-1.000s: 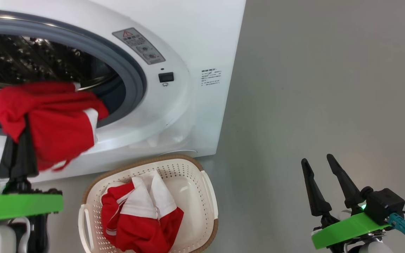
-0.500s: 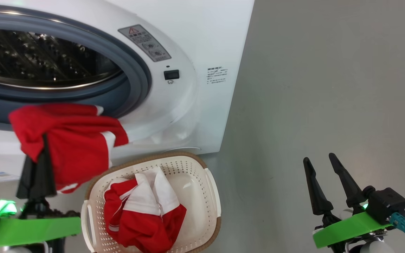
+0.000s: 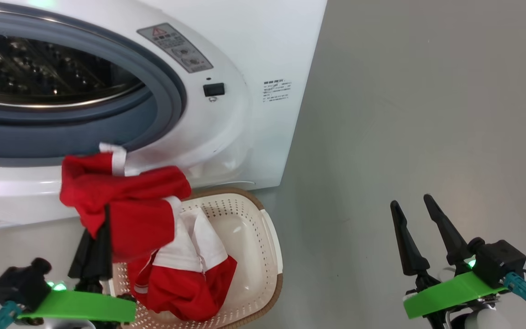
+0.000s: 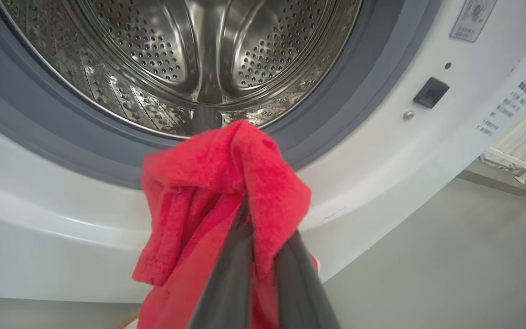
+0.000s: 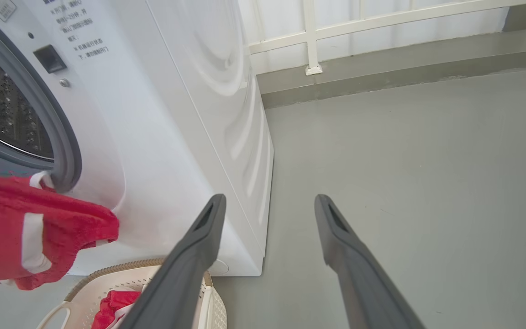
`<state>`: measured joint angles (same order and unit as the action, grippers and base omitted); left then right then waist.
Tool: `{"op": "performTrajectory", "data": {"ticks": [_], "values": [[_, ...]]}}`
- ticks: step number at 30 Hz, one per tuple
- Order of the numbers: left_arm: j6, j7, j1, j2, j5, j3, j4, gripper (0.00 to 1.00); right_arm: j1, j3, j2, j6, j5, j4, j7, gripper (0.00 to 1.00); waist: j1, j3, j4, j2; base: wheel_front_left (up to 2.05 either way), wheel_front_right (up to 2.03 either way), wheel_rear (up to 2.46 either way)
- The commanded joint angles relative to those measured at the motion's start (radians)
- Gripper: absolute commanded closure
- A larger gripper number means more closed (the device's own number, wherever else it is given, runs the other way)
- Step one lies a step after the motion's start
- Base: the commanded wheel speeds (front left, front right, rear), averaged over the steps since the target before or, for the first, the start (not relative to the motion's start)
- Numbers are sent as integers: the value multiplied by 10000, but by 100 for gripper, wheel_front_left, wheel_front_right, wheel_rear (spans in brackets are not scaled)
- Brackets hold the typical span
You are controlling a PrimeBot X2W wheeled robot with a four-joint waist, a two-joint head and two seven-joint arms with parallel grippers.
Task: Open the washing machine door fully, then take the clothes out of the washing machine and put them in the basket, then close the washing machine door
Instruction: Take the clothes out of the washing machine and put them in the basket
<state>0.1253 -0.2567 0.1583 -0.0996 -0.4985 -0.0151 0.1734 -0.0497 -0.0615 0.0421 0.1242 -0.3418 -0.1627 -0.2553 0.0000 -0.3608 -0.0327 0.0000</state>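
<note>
A: Now, where's the red garment (image 3: pixel 126 205)?
B: Pinched in my left fingers (image 3: pixel 93 256), hanging over the basket (image 3: pixel 272 246) at its left rim; its middle lies below, to my right. My right fingers (image 3: pixel 409 249) stand spread, empty, well apart.

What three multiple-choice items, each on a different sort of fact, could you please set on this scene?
1. Where is the red garment that the left gripper holds?
A. inside the drum
B. outside the washing machine, above the basket
C. flat on the floor
2. What colour is the basket's rim?
A. blue B. brown C. black
3. How is the right gripper?
A. shut on cloth B. shut on a handle C. open, empty
Answers: B, it hangs before the white front; B, a brown band tops the cream wall; C, its fingers stand apart, nothing between.
</note>
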Motion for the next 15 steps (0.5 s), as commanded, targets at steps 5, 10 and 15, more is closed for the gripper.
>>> {"op": "performTrajectory", "data": {"ticks": [5, 10, 15], "values": [[54, -51, 185, -340, 52, 14, 731, 100, -391, -318, 81, 65, -74, 295, -65, 0, 0, -341, -113, 0, 0, 0, 0], [54, -51, 532, -440, -67, 330, 1576, 100, -489, -297, 81, 65, -76, 349, -65, 0, 0, -644, -175, 0, 0, 0, 0], [54, -51, 937, -515, -216, 577, 2472, 100, -585, -291, 81, 65, -59, 399, -65, 0, 0, -909, -248, 0, 0, 0, 0]]}}
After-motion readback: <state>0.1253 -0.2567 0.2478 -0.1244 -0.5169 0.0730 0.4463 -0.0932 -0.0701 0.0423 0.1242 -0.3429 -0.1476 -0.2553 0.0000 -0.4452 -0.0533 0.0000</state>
